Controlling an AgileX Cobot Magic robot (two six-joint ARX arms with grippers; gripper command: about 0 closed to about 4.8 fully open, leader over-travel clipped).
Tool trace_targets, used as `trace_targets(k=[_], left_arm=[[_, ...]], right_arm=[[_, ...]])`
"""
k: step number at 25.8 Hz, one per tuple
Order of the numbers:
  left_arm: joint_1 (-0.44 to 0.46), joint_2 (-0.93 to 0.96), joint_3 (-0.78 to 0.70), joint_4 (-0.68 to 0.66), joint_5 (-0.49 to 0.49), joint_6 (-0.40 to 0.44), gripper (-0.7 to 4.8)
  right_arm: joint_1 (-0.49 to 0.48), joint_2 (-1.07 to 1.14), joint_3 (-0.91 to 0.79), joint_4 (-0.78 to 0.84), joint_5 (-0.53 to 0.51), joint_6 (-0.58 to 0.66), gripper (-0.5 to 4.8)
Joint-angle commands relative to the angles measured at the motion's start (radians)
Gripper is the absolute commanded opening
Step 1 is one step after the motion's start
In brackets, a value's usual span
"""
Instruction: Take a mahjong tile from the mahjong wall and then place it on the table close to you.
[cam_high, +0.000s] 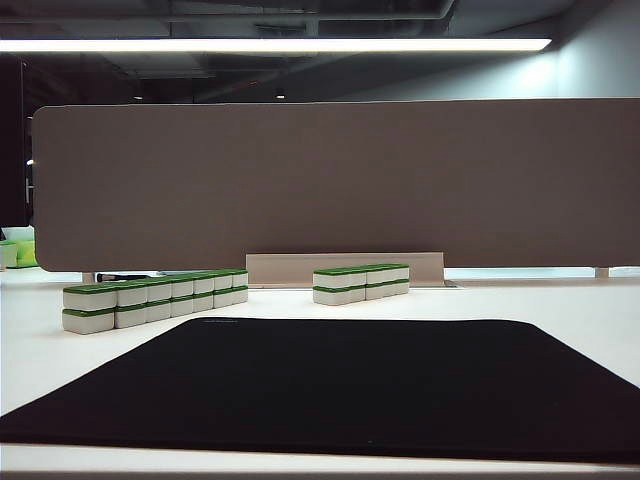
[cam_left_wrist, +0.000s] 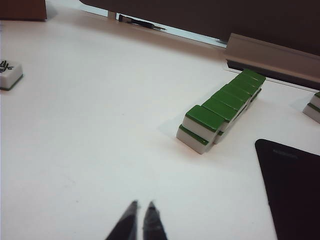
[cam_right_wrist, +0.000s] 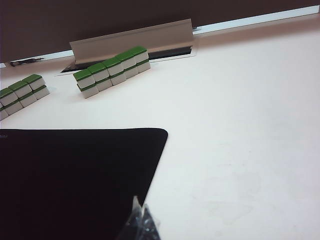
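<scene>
Both my pincers are closed and hold nothing: left gripper hangs over the bare white table, right gripper over the black mat's edge. Mahjong wall stands untouched, far from both, near the partition.

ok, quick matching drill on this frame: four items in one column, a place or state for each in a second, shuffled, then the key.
Items:
1. mahjong wall
2. shorter row
3. black mat
4. left gripper

Places or states:
A. lies nearest the exterior camera, in front of both rows
B. shut, above bare white table, holding nothing
C. two-layer row on the left of the exterior view
D. right of the longer row, in front of the partition panel

Pairs: 1-C, 2-D, 3-A, 4-B
</scene>
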Motion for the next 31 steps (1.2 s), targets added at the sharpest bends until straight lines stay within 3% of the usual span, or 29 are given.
trace_targets(k=[1, 10, 25, 31], left_arm=[[-0.002, 0.0, 0.003, -0.002, 0.033, 0.0, 0.21], [-0.002, 0.0, 0.004, 0.01, 0.096, 0.0, 0.2], [-0.002, 0.0, 0.004, 0.013, 0.121, 0.0, 0.2], [-0.002, 0.0, 0.004, 0.013, 0.138, 0.0, 0.2]], right_arm=[[0.001, -0.006, -0.003, 0.016, -0.008, 0.003, -0.01], [0.001, -0.006, 0.008, 0.016, -0.009, 0.052, -0.02], [0.002, -0.002, 0.238, -0.13, -0.01, 0.055, -0.02], [0.002, -0.002, 0.26, -0.147, -0.097, 0.056, -0.02]])
